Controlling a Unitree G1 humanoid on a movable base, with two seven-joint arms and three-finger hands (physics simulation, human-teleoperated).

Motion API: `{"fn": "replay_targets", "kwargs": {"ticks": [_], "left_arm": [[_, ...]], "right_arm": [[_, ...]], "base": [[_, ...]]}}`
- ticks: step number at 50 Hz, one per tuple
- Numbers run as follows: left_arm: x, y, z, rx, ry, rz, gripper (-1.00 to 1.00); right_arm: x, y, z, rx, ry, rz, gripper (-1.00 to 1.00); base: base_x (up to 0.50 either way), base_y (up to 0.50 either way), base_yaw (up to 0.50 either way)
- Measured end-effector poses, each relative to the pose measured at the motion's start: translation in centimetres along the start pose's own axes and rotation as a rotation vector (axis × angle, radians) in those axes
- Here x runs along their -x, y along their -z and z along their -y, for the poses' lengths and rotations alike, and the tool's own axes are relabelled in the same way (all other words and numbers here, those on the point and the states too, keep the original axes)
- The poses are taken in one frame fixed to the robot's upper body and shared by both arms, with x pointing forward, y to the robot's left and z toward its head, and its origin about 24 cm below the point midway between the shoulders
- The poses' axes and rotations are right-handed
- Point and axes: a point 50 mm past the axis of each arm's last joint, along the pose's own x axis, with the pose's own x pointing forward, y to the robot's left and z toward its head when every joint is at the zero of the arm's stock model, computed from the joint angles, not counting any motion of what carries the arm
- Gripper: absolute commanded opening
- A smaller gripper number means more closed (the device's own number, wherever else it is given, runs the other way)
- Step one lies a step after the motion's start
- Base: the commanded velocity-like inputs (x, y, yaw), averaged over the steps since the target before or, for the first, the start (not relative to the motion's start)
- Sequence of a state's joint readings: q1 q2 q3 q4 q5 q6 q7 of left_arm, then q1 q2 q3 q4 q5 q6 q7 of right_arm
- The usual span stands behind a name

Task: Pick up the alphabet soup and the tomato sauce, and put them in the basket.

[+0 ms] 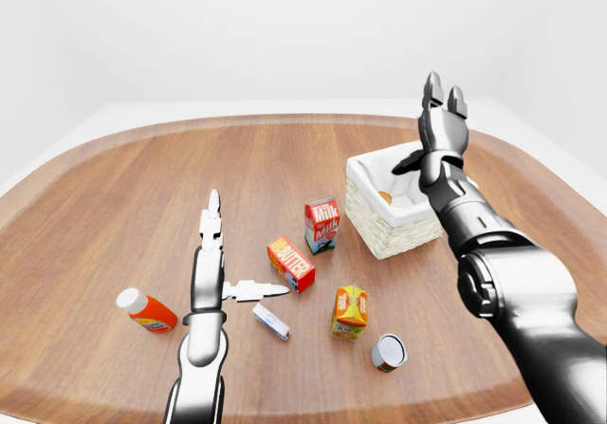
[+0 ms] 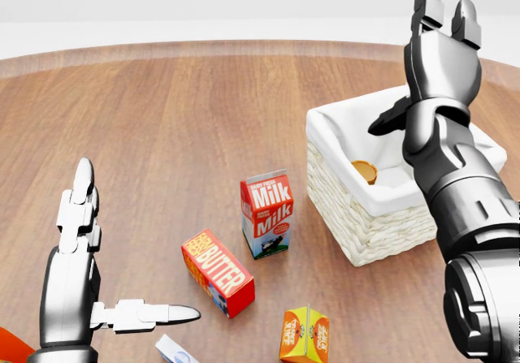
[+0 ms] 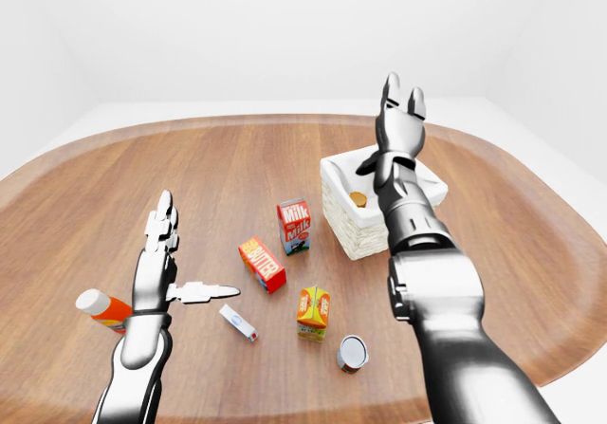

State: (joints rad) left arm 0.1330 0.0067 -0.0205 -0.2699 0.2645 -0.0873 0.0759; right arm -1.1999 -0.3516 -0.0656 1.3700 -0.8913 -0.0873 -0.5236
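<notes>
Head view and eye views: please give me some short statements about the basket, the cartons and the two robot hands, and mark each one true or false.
1. The right robot hand is open above the basket. True.
2. The basket is empty. False: a round, brown-topped thing lies inside.
3. The milk carton stands upright. True.
4. The left robot hand grips the butter box. False: it is open and apart from the box.
5. A can lies on the table, outside the basket. True.
</notes>
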Motion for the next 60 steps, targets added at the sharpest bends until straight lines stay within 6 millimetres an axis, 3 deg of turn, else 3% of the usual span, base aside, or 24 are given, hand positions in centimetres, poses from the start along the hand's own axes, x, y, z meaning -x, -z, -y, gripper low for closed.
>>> {"fn": "replay_targets", "kwargs": {"ticks": [19, 47, 60], "left_arm": [[0.0, 0.0, 0.0, 0.000, 0.000, 0.000, 1.00], [0.0, 0.0, 0.0, 0.000, 0.000, 0.000, 1.00], [0.0, 0.0, 0.0, 0.000, 0.000, 0.000, 1.00]], "right_arm": [[0.0, -0.8, -0.2, -0.125, 0.012, -0.031, 1.00], [1.3, 0.6, -1.3, -0.329, 0.026, -0.115, 1.00], [2.8, -2.2, 0.8, -0.584, 0.050, 0.075, 1.00]], "base": [[0.00, 0.00, 0.00], [0.00, 0.00, 0.00], [0.00, 0.00, 0.00]]}}
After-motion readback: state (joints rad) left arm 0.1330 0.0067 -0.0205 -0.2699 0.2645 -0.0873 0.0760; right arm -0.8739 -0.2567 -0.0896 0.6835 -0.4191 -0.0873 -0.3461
